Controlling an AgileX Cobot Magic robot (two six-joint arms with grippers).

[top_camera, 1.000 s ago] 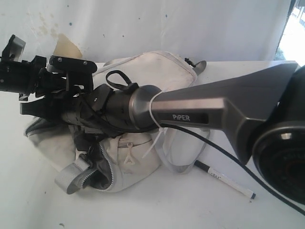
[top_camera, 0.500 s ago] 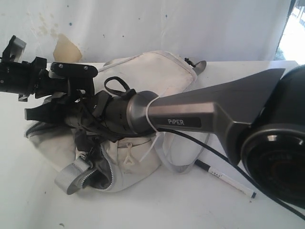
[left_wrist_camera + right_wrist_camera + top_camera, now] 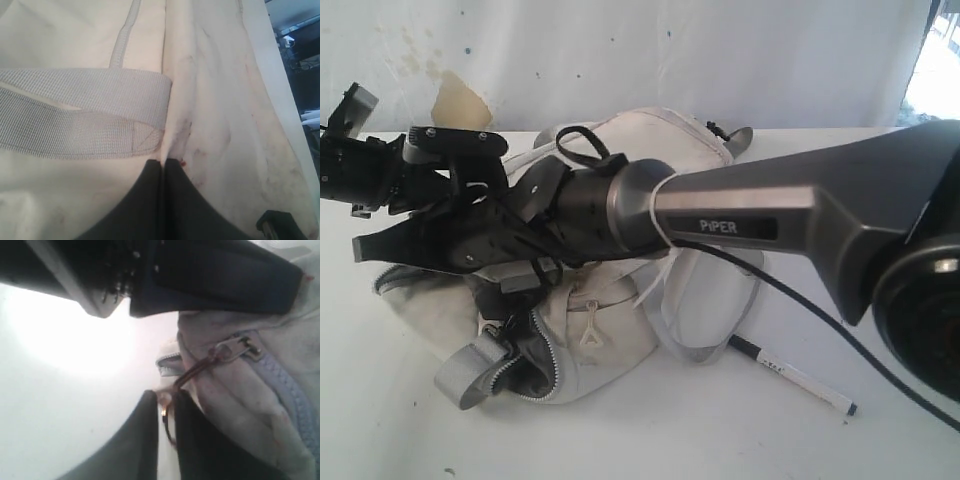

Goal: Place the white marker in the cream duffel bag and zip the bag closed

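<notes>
The cream duffel bag (image 3: 610, 330) slumps across the centre-left of the exterior view on the white bench (image 3: 720, 440), half hidden behind the right arm (image 3: 770, 220). Its mouth gapes at lower left, grey zip teeth showing. It is soft, stained cloth that should sag and fold wherever it is pulled, so it wants holding taut by a seam or the grey webbing handle (image 3: 85, 117). The left jaws are clenched on a fold of its fabric beside that handle.

The white marker (image 3: 795, 377) lies on the bench at lower right, outside the bag, near the strap loop (image 3: 705, 355). It is slim, black-capped and dark-tipped, with small print on the barrel. It looks light, stiff and apt to roll; mid-barrel is the likely hold.

The zip slider (image 3: 235, 347) trails a reddish cord (image 3: 197, 371) into the narrow gap of the right jaws; whether they pinch it I cannot tell.
</notes>
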